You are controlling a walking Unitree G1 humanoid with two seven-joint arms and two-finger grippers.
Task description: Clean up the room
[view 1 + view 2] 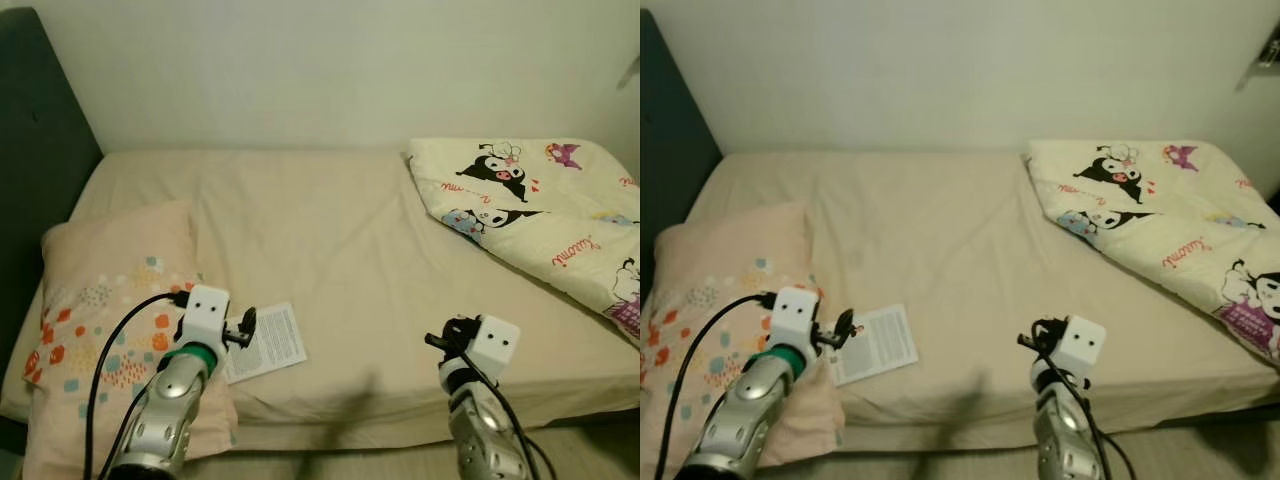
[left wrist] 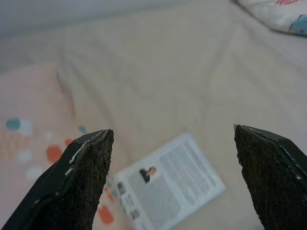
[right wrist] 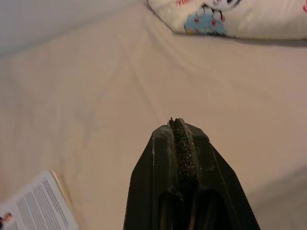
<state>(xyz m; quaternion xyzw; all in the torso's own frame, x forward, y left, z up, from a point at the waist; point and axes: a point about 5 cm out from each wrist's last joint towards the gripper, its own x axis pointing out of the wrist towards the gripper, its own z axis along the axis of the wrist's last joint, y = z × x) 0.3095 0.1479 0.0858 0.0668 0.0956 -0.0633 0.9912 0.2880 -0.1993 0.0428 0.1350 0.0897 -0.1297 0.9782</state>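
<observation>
A white printed booklet (image 1: 266,342) lies flat on the beige bed sheet (image 1: 330,250) near the front edge, beside a peach pillow (image 1: 105,300) with coloured spots. My left gripper (image 2: 175,158) hovers well above and short of the booklet (image 2: 168,189), its fingers (image 2: 79,177) wide apart and empty. My right gripper (image 3: 180,132) is raised over the front edge of the bed, right of the booklet (image 3: 36,203), with its fingers pressed together on nothing. A cream cartoon-print quilt (image 1: 540,205) lies bunched at the right side of the bed.
A dark headboard (image 1: 35,130) stands at the left, behind the pillow. A pale wall (image 1: 340,70) runs behind the bed. The mattress front edge (image 1: 360,425) is close below both arms.
</observation>
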